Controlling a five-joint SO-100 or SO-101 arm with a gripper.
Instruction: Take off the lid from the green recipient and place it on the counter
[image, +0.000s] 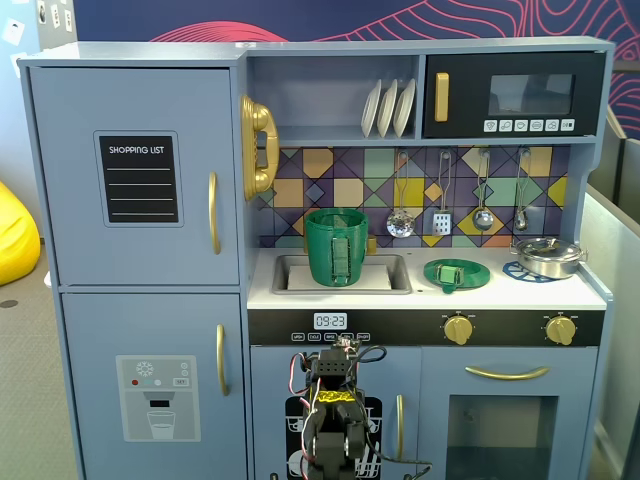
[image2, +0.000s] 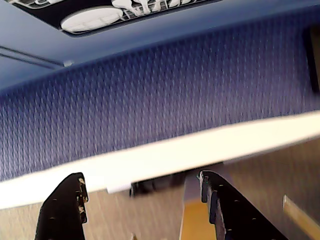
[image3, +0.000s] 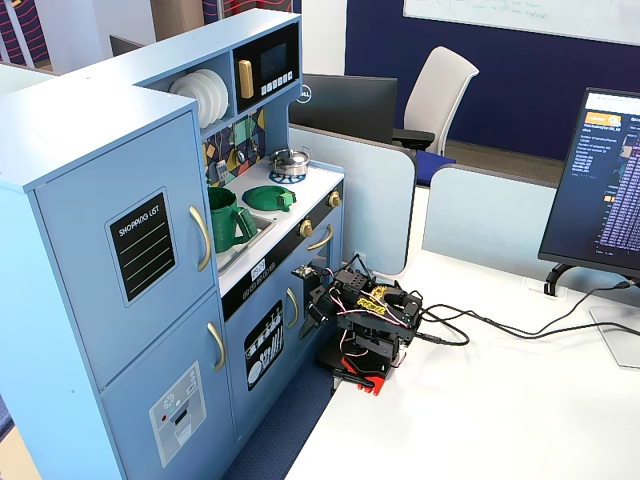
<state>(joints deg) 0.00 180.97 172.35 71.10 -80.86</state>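
Note:
The green recipient (image: 336, 246) stands uncovered in the grey sink; it also shows in the other fixed view (image3: 228, 220). The lid (image: 457, 273) lies flat on the white counter (image: 560, 293) to the right of the sink, also seen in the other fixed view (image3: 268, 197). The arm (image: 335, 420) is folded low in front of the kitchen's lower doors, far below both (image3: 365, 320). In the wrist view my gripper (image2: 141, 185) is open and empty, its black fingers (image2: 65, 210) wide apart over the table edge and floor.
A silver pan (image: 548, 257) sits on the right burner. Utensils hang on the tiled back wall (image: 440, 205). The arm stands on a white desk (image3: 480, 420) with cables and a monitor (image3: 605, 190) to the right.

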